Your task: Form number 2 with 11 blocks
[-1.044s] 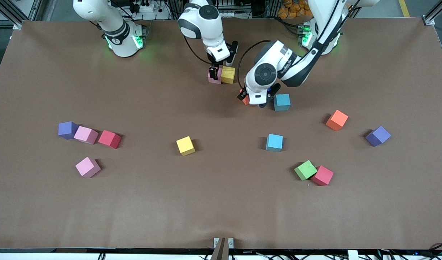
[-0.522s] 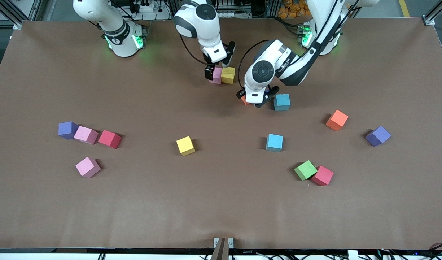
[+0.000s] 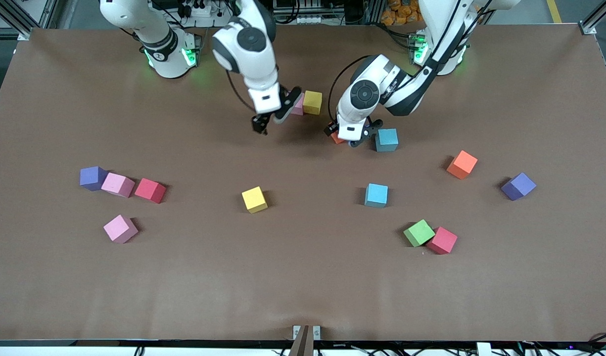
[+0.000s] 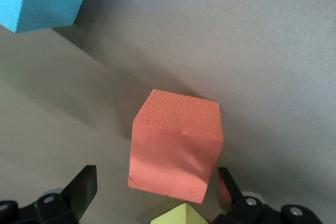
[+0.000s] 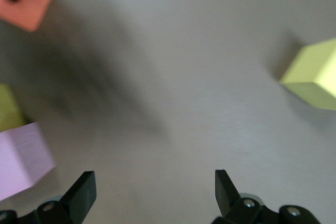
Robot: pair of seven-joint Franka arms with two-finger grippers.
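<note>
While both arms are reaching out over the brown table [image 3: 303,277], neither gripper is holding anything. The left gripper [image 3: 351,139] is hanging low with its fingers spread wide on either side of a small matte red-orange cube [image 4: 176,145], and whether the fingertips [image 4: 84,188] are touching it cannot be told. Just beside this gripper, toward the left arm's end of the table, a matte light blue cube [image 3: 386,140] is sitting on the surface.

The right gripper [image 3: 268,121] is hovering over bare table with its fingers fully apart and nothing between them. Just beside it, toward the bases, a matte pink cube [image 3: 298,105] and a matte yellow cube [image 3: 312,102] are sitting pressed together.

Nearer the front camera than both grippers, the other blocks are lying scattered. A second yellow cube [image 3: 254,200] and a second light blue cube [image 3: 376,195] are resting well apart near the middle. Toward the left arm's end, an orange cube [image 3: 462,164] is sitting alone, a green cube [image 3: 419,233] is touching a red cube [image 3: 442,241], and a purple cube [image 3: 518,186] is lying farthest out. Toward the right arm's end, another purple cube [image 3: 93,178], a pink cube [image 3: 117,185] and a red cube [image 3: 150,190] are forming a short row, with one more pink cube [image 3: 120,229] lying nearer the camera.
</note>
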